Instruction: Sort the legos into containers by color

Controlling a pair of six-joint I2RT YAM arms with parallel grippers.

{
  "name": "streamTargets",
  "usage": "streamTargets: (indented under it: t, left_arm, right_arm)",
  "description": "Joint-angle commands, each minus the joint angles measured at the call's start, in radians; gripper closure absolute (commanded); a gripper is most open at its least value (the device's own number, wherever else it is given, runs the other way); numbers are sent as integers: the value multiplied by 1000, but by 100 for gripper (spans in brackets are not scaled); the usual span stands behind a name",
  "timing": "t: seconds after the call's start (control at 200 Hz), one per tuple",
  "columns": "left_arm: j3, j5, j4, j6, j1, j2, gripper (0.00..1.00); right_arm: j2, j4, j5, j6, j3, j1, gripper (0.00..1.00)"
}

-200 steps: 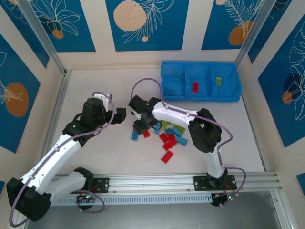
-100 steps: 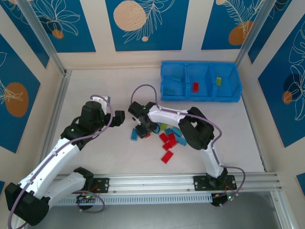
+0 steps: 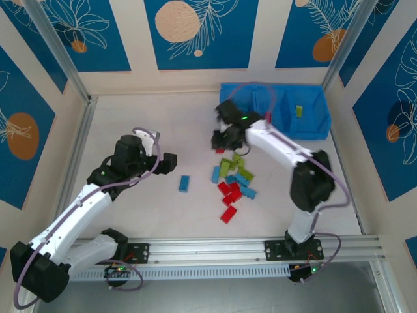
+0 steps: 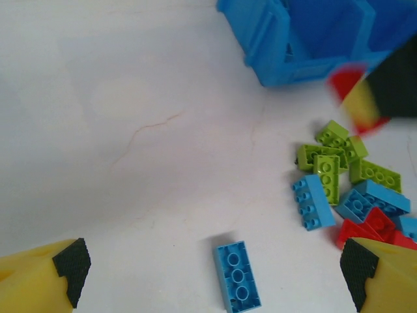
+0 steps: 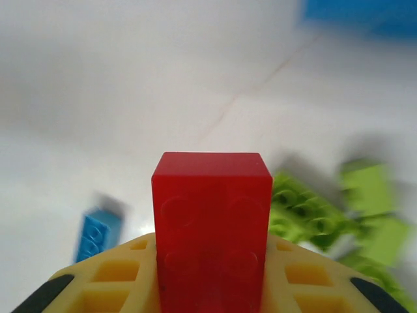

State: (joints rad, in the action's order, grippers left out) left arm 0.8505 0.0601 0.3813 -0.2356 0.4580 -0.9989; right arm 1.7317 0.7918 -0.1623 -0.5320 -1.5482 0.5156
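Left gripper (image 3: 171, 163) wide open; right gripper (image 3: 220, 140) tight around 1 red lego (image 5: 212, 222).

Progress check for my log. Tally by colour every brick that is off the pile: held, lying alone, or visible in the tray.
Red plastic brick, held in the right fingers: 1
Light blue plastic brick, alone on the table: 1
Lime green plastic brick, in the right compartment of the bright blue plastic tray: 1
Red plastic brick, in the middle compartment of the tray: 1
Total: at least 4. The right arm covers part of the tray.
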Motion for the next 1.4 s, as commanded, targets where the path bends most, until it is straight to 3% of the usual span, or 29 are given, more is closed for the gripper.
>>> streamTargets:
  t: [0.0,0.175,0.28,0.4,0.44,0.535,0.635,0.76,1.08,1.23,1.395]
  left_arm:
    - [62,106,-38,30,-8,-33,0]
    - [83,208,-93,10,-4,-95,0]
    - [125,242,-64,4,4,-156,0]
    - [152,252,-56,-11,12,-198,0]
    - [156,254,-59,-17,15,-208,0]
    - [164,259,-62,-25,19,-227,0]
    - [170,261,-64,-29,24,-241,0]
    - [170,260,-66,-31,27,-257,0]
    - [161,241,-79,-41,33,-280,0]
    - [161,257,-81,-46,36,-287,0]
    - [171,266,-72,-38,35,-303,0]
  right_arm:
    - [-80,2,1,-101,16,-142,71]
    - [13,-16,-36,-97,-68,-374,71]
    - [162,5,-52,-57,-184,-442,71]
    - [384,130,-63,-5,-439,-477,70]
    - [446,175,-62,-2,-522,-483,68]
    - [567,315,-48,-17,-735,-500,50]
    - [575,371,-36,-17,-804,-498,42]
    - [428,344,-14,-16,-663,-477,41]
    - [-157,142,50,-141,115,-288,42]
    - [-191,58,112,-153,286,-208,42]
    - [-33,55,97,-91,243,-180,42]
